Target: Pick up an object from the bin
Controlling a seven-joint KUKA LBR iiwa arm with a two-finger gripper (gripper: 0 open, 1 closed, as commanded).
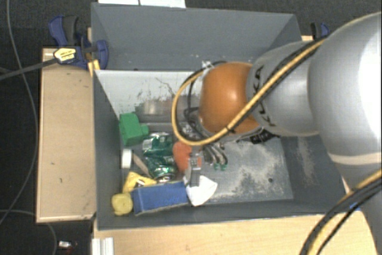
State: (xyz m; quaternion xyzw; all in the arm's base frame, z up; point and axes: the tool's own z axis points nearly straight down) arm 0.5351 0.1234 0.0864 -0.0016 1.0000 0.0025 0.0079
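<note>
My gripper (194,175) reaches down under the arm's orange cover into the front middle of the bin. It hangs right beside an orange-red ball (180,155) and just above a white angular piece (203,191). A blue box (160,197) lies flat to the left of the white piece, along the front wall. A crumpled green foil packet (157,153) lies left of the ball. I cannot tell whether anything is between the jaws.
A green block (131,128) sits at the left wall, a grey metal piece (154,108) behind it. A white cylinder (126,158) and yellow pieces (123,203) lie in the front left corner. The arm covers the bin's right rear.
</note>
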